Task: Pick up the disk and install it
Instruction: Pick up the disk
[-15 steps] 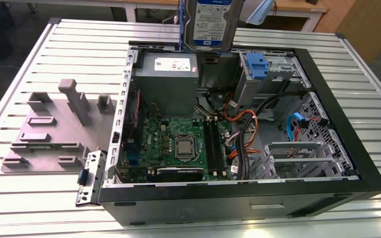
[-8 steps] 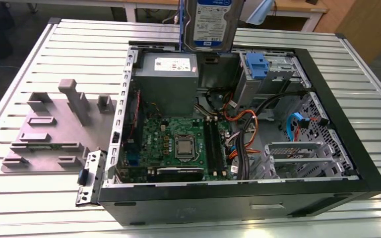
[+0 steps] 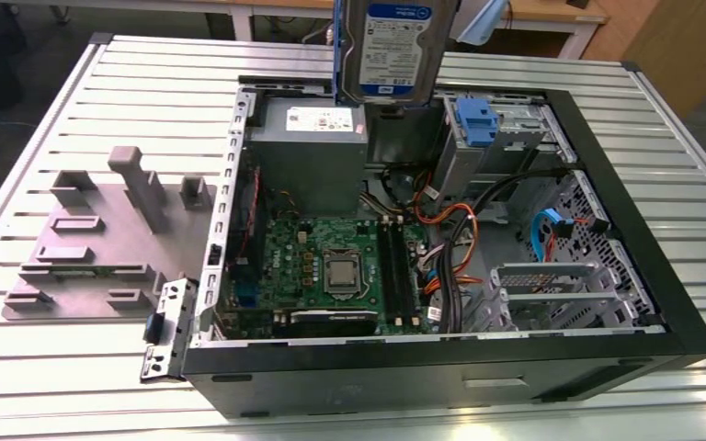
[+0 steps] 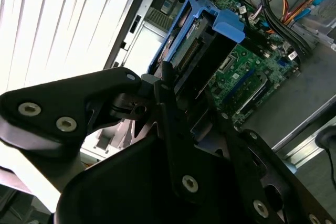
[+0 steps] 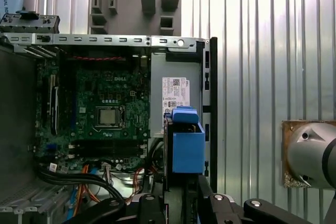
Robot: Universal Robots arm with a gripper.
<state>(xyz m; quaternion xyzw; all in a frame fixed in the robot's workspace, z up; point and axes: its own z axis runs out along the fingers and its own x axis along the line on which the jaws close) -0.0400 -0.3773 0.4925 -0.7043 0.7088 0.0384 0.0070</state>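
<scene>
The disk (image 3: 392,50) hangs in the air over the case (image 3: 451,367), held on edge with its broad face upright. That face is silver metal with a white-and-blue label (image 3: 392,37) covering most of it, and a blue plastic bracket (image 4: 210,17) runs round its edges. In the second wrist view the bracket shows as a bright blue frame with a wider lip at the end farthest from the arm. In the first wrist view that same end appears as a solid blue block.

The pincer (image 5: 181,198) is clenched on the disk, its dark fingers (image 5: 210,203) pressed against both sides of the end nearest the arm.

The disk hangs above one end of the open case. Below it lies the grey box (image 3: 310,138), and just to one side is the blue tab (image 3: 476,119) on its metal cage. It touches neither. The green board (image 3: 328,257) lies flat in the case's floor, nearer the middle than the disk, with orange and black cables (image 3: 451,230) looping beside it.

The case lies on its side on a ribbed metal bench (image 3: 59,386). A grey fixture (image 3: 96,239) with upright posts stands on the bench beside the case, apart from it
</scene>
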